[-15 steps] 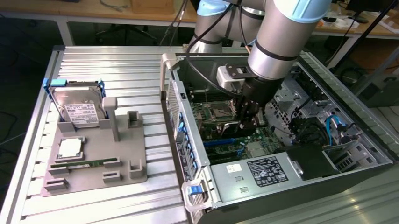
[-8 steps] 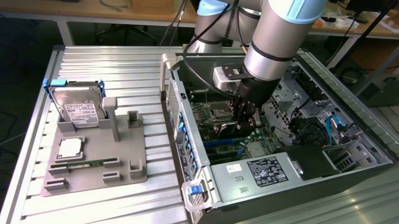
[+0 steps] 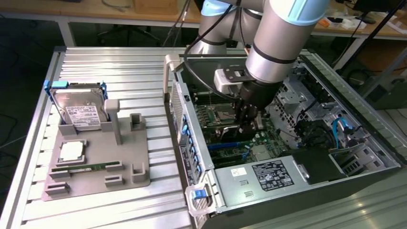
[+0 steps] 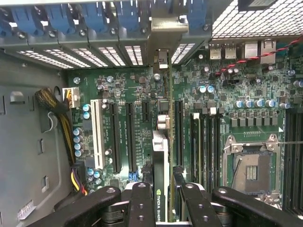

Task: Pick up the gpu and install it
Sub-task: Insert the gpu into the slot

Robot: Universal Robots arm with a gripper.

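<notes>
I see my gripper (image 3: 248, 125) down inside the open computer case (image 3: 356, 102), which lies on its side on the metal table (image 3: 114, 59), on the exterior view's right. The arm (image 3: 279, 38) reaches down from above into the middle of the case.

In the wrist view the gripper (image 4: 164, 201) has its two black fingers (image 4: 140, 203) closed on the gpu (image 4: 161, 156). The jaws are about half way in, pressing the thin card from both sides. The card stands on its edge, straight up and down over the green motherboard (image 4: 246, 104). It sits in line with the long dark slots (image 4: 129, 137), between those slots and the memory slots (image 4: 203, 142). Its far end with the silvery metal plate (image 4: 163, 40) reaches the back wall of the case, next to the blue clips (image 4: 61, 19). I cannot tell if the card is pushed all the way into its slot.

The empty chip socket (image 4: 251, 170) is near the card, on the other side of the memory slots.

On the exterior view's left, a grey holder tray (image 3: 95, 167) sits on the table, well apart from the case. A silver hard drive (image 3: 79, 107) in a blue frame stands in it. A narrow green memory stick (image 3: 86, 168) lies flat in it, and a small silver chip (image 3: 71, 151) lies between them.
</notes>
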